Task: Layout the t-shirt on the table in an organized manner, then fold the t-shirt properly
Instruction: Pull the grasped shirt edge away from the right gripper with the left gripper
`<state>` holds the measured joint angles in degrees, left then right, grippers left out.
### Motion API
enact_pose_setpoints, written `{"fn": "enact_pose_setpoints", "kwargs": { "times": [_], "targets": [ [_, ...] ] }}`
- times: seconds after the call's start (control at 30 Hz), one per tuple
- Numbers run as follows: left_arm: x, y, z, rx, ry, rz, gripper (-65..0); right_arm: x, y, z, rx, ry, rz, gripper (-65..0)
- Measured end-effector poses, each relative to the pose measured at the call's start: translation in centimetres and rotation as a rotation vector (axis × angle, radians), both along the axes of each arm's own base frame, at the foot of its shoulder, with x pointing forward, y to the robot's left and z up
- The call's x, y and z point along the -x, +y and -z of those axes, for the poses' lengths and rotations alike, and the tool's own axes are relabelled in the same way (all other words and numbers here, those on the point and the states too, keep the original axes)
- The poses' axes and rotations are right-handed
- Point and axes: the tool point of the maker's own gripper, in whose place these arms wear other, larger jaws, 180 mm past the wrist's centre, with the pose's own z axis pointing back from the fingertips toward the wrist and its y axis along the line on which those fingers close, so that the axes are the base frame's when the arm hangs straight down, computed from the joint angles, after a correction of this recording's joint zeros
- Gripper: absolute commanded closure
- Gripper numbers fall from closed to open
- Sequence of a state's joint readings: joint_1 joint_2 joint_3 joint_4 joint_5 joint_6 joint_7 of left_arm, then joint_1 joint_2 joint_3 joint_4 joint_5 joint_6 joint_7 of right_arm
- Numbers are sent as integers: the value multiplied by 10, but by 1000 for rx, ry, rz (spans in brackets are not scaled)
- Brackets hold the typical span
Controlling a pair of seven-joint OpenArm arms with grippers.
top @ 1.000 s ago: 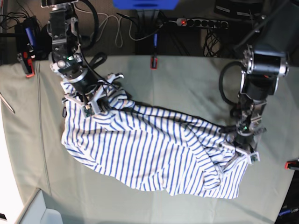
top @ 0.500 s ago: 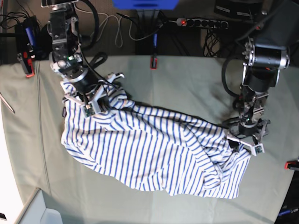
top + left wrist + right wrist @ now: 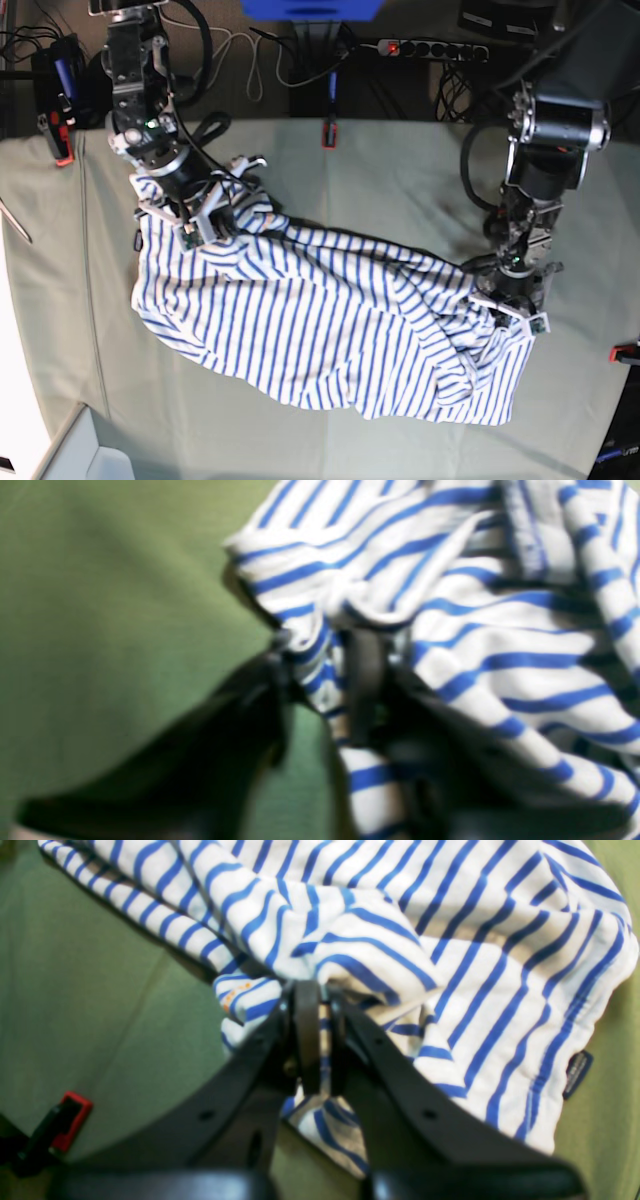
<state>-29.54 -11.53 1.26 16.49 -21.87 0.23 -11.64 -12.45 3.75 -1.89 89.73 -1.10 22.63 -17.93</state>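
Note:
The white, blue-striped t-shirt (image 3: 320, 320) lies crumpled and stretched slantwise across the pale green table (image 3: 400, 180). My right gripper (image 3: 200, 225) is at the shirt's upper left end. The right wrist view shows this gripper (image 3: 317, 1035) shut on a fold of the t-shirt (image 3: 450, 940), whose dark tag (image 3: 577, 1072) hangs at the hem. My left gripper (image 3: 515, 310) is at the shirt's lower right end. In the blurred left wrist view it (image 3: 320, 680) has striped cloth (image 3: 500, 630) between its partly open, closing fingers, over the table (image 3: 100, 605).
Red-and-black clamps sit at the table's back edge (image 3: 328, 132), left corner (image 3: 62, 140) and right edge (image 3: 625, 352); one clamp (image 3: 70, 1120) shows by the right gripper. A power strip (image 3: 430, 48) and cables lie behind. A white box (image 3: 80, 455) stands at the front left.
My left gripper opened, shifted a little to the left, and is now closing again on the shirt's right end. The right arm and its grip stayed still.

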Motion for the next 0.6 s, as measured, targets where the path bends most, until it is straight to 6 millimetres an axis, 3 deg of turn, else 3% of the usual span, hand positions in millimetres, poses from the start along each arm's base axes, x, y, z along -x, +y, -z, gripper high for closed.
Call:
{"fn": "enact_pose_setpoints", "kwargs": {
  "times": [0.07,0.37,0.6],
  "targets": [
    [0,0,0,0,0,4,0,0,0,0,0,-1,0,0],
    [-1,2,-7,37,-17,-10,0,0,0,0,0,0,0,0],
    [54,53,-26,124,-14,-46,0,0,0,-1,-2,-2,2,0]
  ]
}}
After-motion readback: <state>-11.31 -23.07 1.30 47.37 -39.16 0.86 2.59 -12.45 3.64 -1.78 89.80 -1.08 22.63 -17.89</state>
